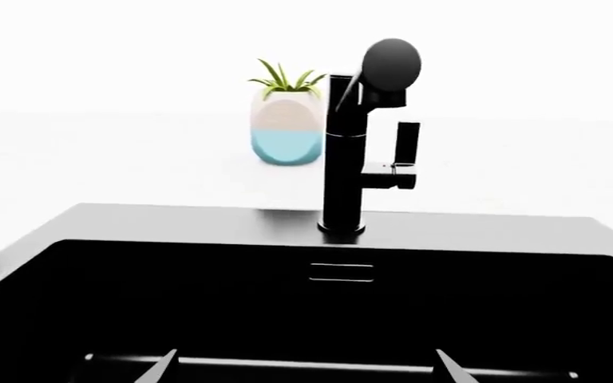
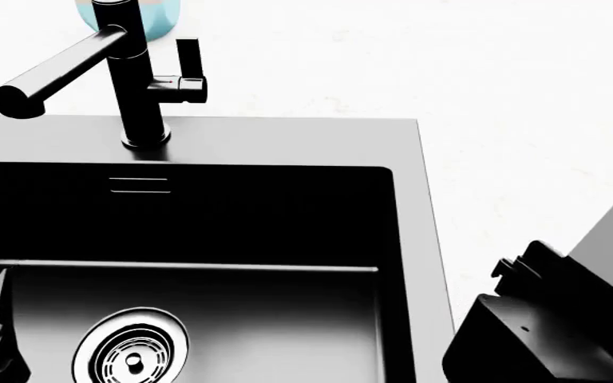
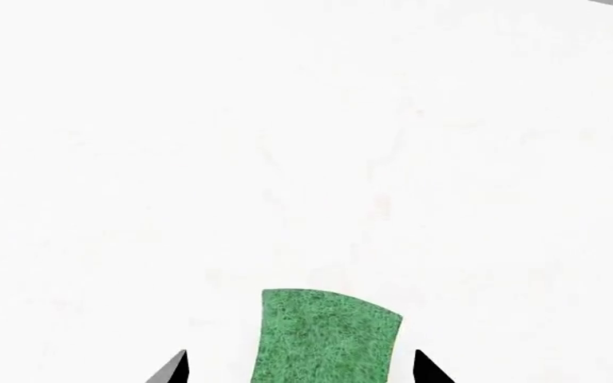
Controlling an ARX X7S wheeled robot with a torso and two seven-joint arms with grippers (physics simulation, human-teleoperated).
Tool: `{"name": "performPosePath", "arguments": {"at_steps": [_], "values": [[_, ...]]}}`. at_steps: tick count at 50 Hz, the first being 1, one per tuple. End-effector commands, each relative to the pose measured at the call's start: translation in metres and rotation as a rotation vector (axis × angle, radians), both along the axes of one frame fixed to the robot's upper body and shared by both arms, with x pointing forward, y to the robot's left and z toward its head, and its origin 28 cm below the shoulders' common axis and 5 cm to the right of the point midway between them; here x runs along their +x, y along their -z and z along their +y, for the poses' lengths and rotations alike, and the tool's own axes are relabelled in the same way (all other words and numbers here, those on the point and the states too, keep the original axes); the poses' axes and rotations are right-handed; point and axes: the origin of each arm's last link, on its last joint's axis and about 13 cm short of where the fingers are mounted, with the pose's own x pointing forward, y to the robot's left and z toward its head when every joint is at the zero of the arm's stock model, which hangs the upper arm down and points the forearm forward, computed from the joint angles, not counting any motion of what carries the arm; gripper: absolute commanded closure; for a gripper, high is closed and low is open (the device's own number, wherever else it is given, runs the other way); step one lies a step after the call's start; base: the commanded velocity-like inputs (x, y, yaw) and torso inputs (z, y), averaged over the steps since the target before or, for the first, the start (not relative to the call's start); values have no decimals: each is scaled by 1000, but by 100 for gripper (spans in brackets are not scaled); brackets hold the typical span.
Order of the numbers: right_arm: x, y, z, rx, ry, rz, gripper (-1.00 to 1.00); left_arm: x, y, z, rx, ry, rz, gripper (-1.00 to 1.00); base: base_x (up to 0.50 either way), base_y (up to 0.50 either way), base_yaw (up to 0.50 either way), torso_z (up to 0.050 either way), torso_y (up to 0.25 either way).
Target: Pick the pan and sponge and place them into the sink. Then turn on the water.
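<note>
1. The sponge [image 3: 326,335], green scouring side up, lies on the white surface [image 3: 285,144] between the right gripper's [image 3: 300,369] two fingertips, which stand apart on either side of it and do not touch it. In the head view only a green sliver shows at the frame's 4 o'clock edge, under the right arm.
2. Risk: the sponge sits nearer one fingertip than the other, so closing now may nudge or pivot it instead of clamping it squarely. A soft body can also squash and slip out on the lift.
3. The sink [image 2: 418,239] lies toward 9 o'clock of the sponge, its wide rim between them. A low carry could drag the sponge against the rim and drop it on the surface.
4. The pan is not visible in any view, so I cannot tell where it is.
5. The left gripper [image 1: 304,369] hangs low over the basin with its fingertips apart and empty, facing the faucet [image 1: 345,152] at 12 o'clock. A careless reach for the lever [image 1: 407,144] might strike the spout or the potted plant [image 1: 285,120] behind.
</note>
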Motion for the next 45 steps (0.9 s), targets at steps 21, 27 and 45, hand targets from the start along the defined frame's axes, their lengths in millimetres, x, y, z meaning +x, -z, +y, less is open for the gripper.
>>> {"name": "performPosePath", "arguments": {"at_steps": [21, 27, 45], "values": [[21, 37, -19, 89, 82, 129, -100, -7, 4, 5, -9, -26, -1, -100, 0, 0, 0, 0, 0], [20, 44, -20, 98, 101, 139, -100, -11, 4, 8, -11, -26, -1, -100, 0, 0, 0, 0, 0], [13, 36, -22, 62, 167, 111, 100, -9, 4, 7, -10, -25, -2, -100, 0, 0, -1, 0, 0]]}}
